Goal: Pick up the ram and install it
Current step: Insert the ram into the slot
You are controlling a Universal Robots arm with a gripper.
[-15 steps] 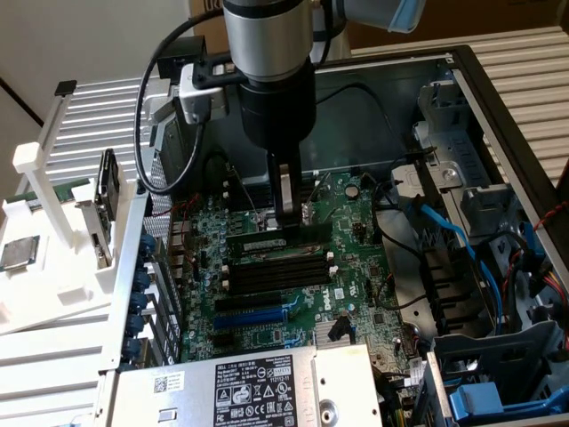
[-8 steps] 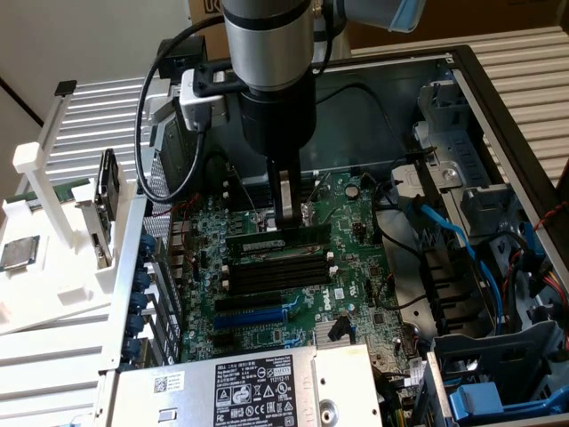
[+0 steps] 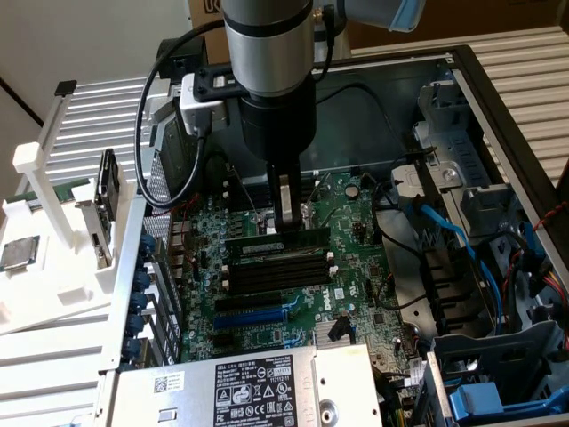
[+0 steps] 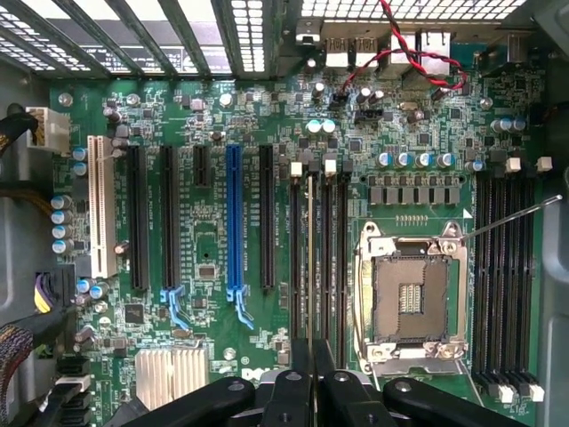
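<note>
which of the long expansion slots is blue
The blue expansion slot, standing between a short black slot and a long black slot; the others in the row are black, bar one white slot.

Case lies open, motherboard flat on its floor. Power supply sits at the near edge and drive cage along the exterior view's right (cables run between cage and board). Rack stands outside the case on the exterior view's left, with processor chip lying on it. Memory slot bank is mid-board. The ram stands on edge, parallel to the slots, on the bank's side away from the power supply. End effector is directly above, pinching its middle. Expansion slots lie between bank and power supply. In the wrist view, CPU socket sits between that bank and a second slot bank.
</note>
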